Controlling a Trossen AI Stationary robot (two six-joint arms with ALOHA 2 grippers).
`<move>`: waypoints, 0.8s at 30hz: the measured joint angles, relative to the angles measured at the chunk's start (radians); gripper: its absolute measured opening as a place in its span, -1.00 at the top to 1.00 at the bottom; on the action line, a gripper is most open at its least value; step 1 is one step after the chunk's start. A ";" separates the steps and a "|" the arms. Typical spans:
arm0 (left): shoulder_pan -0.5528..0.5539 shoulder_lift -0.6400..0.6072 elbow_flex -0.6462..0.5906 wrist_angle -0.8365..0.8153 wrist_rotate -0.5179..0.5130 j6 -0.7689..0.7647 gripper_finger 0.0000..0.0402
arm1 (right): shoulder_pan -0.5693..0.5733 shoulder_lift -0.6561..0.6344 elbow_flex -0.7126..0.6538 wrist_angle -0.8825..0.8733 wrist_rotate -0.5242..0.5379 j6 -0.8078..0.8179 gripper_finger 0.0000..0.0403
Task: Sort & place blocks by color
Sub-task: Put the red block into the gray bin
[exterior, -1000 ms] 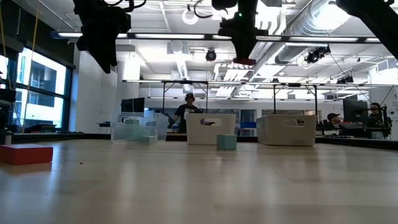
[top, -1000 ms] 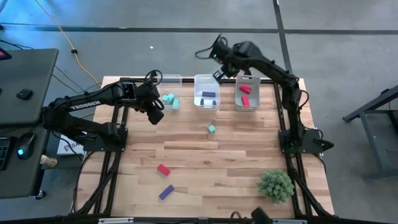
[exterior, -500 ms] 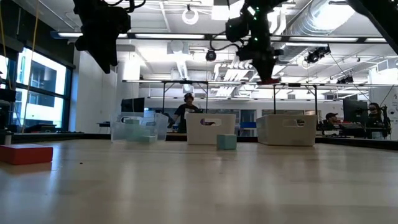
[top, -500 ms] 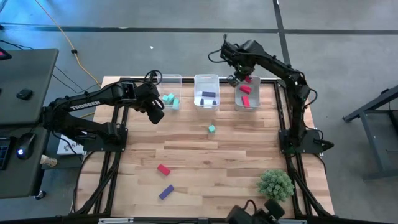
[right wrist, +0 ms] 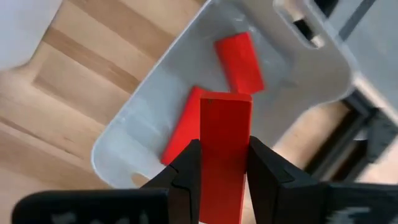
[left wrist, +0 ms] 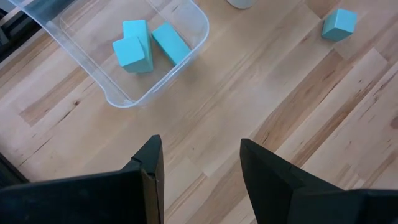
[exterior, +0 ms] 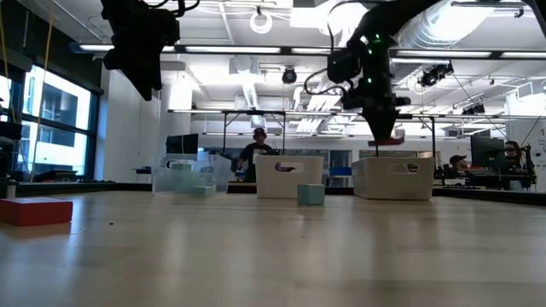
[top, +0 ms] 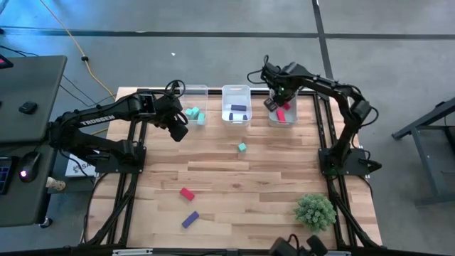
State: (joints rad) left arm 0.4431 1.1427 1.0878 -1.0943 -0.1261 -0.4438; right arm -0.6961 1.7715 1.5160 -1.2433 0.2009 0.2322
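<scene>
A red bar block (right wrist: pixel 224 149) stands upright, clamped between the right gripper's (right wrist: pixel 219 163) jaws, held above the far right bin (right wrist: pixel 149 112), where two more red blocks (right wrist: pixel 239 62) lie. That arm reaches in from the table's (top: pixel 270 178) right side. The left gripper (left wrist: pixel 200 163) hovers with jaws apart near the far left bin (left wrist: pixel 186 37) holding teal blocks (left wrist: pixel 134 53).

Pale wood-grain desk (top: pixel 270 178). Teal blocks (left wrist: pixel 148 47) lie in a clear bin (left wrist: pixel 198 25); red blocks (right wrist: pixel 239 61) in a whitish bin (right wrist: pixel 124 137). A red bar (right wrist: pixel 224 155) sits between dark pincer fingers (right wrist: pixel 186 171). The spiky plant ball (top: pixel 315 211) is green.
</scene>
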 joint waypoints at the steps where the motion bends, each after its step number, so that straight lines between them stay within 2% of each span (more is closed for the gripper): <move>1: 0.000 0.000 0.000 0.000 0.000 0.000 0.35 | -0.005 -0.001 -0.023 0.023 -0.017 0.005 0.64; 14: 0.000 0.000 0.000 0.000 0.000 0.001 0.35 | -0.047 -0.001 -0.226 0.243 -0.056 0.024 0.64; 24: 0.000 0.000 0.000 0.000 0.000 0.001 0.35 | -0.059 -0.001 -0.311 0.351 -0.084 0.031 0.64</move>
State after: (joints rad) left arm 0.4431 1.1427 1.0878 -1.0943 -0.1261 -0.4427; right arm -0.7549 1.7708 1.2053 -0.8927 0.1172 0.2629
